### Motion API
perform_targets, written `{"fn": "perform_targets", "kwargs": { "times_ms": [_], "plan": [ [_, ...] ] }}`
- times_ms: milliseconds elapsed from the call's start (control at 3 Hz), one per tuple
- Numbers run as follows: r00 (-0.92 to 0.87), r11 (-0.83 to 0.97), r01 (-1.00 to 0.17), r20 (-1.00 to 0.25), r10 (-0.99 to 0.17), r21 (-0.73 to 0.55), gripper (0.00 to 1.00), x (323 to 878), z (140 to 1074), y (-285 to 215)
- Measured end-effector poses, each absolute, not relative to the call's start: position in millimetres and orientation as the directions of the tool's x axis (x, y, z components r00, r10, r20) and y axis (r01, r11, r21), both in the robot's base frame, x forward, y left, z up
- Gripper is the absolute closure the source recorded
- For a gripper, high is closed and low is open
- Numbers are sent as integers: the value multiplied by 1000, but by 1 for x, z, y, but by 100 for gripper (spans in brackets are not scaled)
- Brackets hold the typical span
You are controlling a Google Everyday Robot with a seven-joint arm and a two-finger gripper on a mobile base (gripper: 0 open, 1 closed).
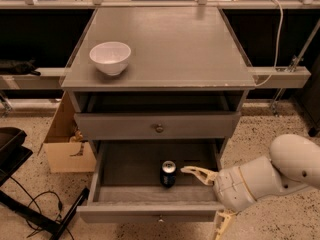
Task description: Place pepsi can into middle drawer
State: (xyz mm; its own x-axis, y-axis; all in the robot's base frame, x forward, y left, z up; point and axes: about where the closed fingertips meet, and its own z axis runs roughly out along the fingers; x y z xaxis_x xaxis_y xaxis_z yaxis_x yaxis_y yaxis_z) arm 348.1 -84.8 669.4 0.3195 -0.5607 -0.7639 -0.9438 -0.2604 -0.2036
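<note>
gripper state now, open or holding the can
Gripper: open, holding nothing, at the right front corner of the middle drawer; pepsi can stands free inside.

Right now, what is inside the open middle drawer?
Only the pepsi can, upright on the floor of the middle drawer. The gripper is open beside it, apart. The drawer's back is covered by the upper drawer.

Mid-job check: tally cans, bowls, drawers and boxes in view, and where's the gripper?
Cans: 1, pepsi can in the middle drawer
Bowls: 1, white bowl
Drawers: 2, middle drawer and upper drawer
Boxes: 1, cardboard box
Total: 5
The gripper is open at the drawer's right front, beside the can.
</note>
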Motion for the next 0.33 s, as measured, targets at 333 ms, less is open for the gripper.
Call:
{"fn": "perform_targets", "kwargs": {
  "times_ms": [333],
  "plan": [
    [379, -311, -924, -626, -682, -222, 0, 352, 718, -74]
  ]
}}
